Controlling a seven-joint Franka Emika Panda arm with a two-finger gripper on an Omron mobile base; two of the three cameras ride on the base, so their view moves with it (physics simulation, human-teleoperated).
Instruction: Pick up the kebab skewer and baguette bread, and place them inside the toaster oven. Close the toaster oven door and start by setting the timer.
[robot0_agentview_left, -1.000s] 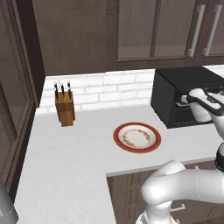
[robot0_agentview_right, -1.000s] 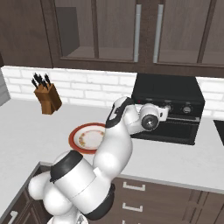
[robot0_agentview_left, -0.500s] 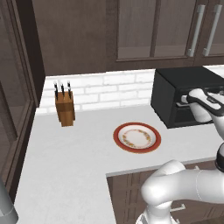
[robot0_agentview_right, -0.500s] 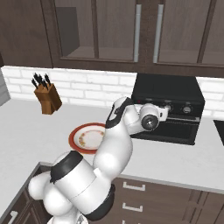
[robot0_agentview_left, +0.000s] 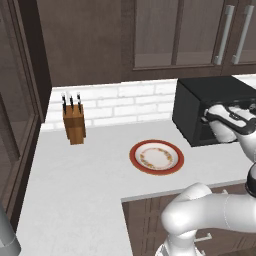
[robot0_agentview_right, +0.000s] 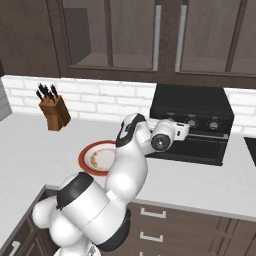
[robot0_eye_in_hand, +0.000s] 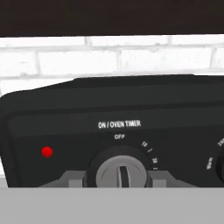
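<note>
My gripper (robot0_agentview_right: 186, 131) sits at the knob row of the black boxy toaster oven (robot0_agentview_right: 192, 107), right of centre in the right base view. Its flat black door (robot0_agentview_right: 196, 147) is shut. In the hand view, grey fingertips (robot0_eye_in_hand: 72, 179) flank the round silver timer knob (robot0_eye_in_hand: 121, 173); I cannot tell if they clamp it. The red-rimmed round plate (robot0_agentview_left: 156, 156) has open counter (robot0_agentview_left: 75, 190) leftward.

The plate (robot0_agentview_left: 156, 157) sits on the counter (robot0_agentview_left: 80, 190), btwn the knife block (robot0_agentview_left: 74, 124) & the toaster oven (robot0_agentview_left: 212, 116). Both stand by the back wall.
</note>
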